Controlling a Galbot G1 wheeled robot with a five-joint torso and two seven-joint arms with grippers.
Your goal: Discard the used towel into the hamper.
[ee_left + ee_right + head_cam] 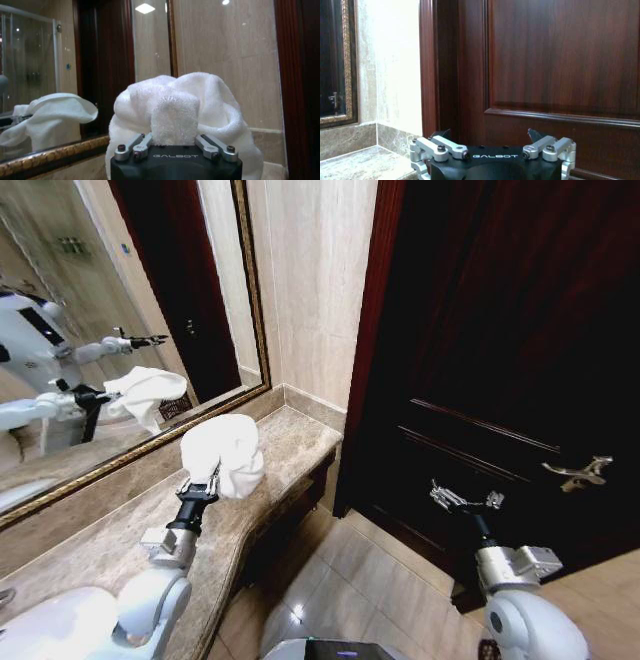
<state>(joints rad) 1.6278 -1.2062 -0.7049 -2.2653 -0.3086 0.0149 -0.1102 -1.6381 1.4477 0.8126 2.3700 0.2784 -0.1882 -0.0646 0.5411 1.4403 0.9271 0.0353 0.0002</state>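
**Towel held above the marble table**

The left gripper (212,476) is clamped on the bunched white towel (224,452), which rises from its fingers (134,147) above the marble table (290,442) beside the mirror (110,330). The right gripper (466,501) hangs spread apart before the dark wooden door (500,350).

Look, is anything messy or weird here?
Nothing looks broken or spilled. The crumpled white terry towel is bunched in the left gripper, held above the brown marble counter. The right gripper hangs open by the dark wooden door.
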